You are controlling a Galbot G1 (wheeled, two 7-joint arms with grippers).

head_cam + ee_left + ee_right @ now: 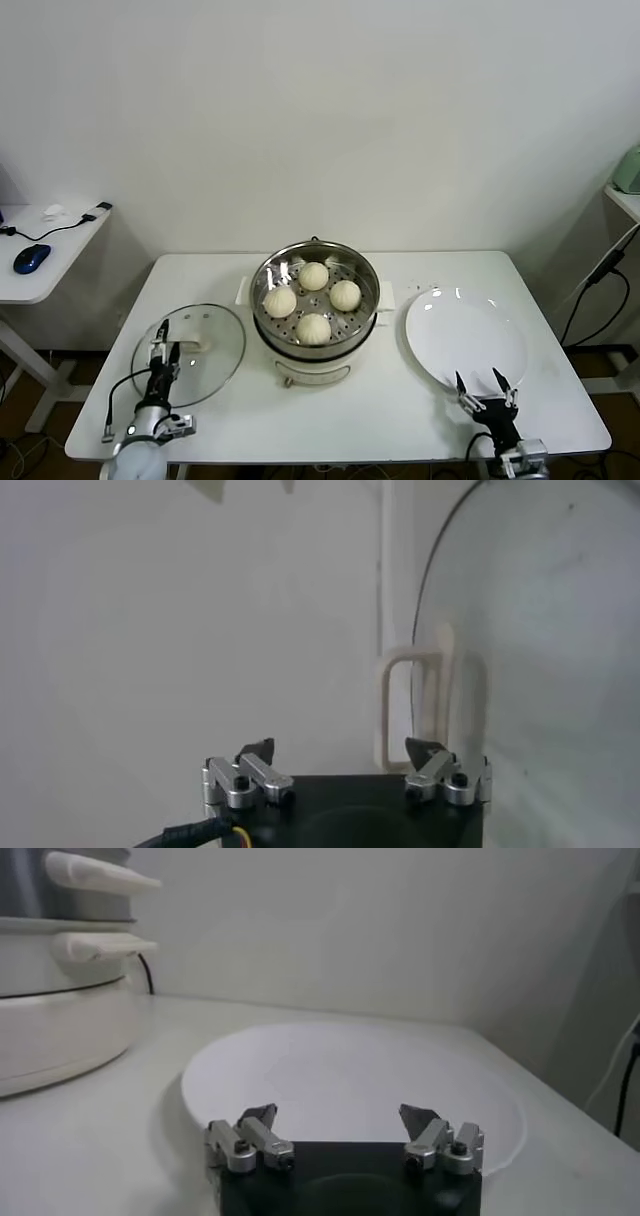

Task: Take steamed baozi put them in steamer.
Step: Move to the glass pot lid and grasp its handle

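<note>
Several cream-white baozi (pixel 314 276) (pixel 345 294) (pixel 280 301) lie on the perforated tray inside the steel steamer (pixel 268 278) at the table's middle. Its white base shows in the right wrist view (pixel 50 1028). My left gripper (pixel 165 333) is open and empty at the front left, over the left part of the glass lid (pixel 215 360); it also shows in the left wrist view (pixel 342 748). My right gripper (pixel 482 381) is open and empty at the front right, at the near rim of the white plate (pixel 470 335); it also shows in the right wrist view (pixel 340 1114).
The glass lid with its white handle (pixel 430 705) lies flat left of the steamer. The flat white plate (pixel 350 1078) lies right of it and holds nothing. A side desk with a blue mouse (pixel 32 257) stands at far left. Cables hang at far right.
</note>
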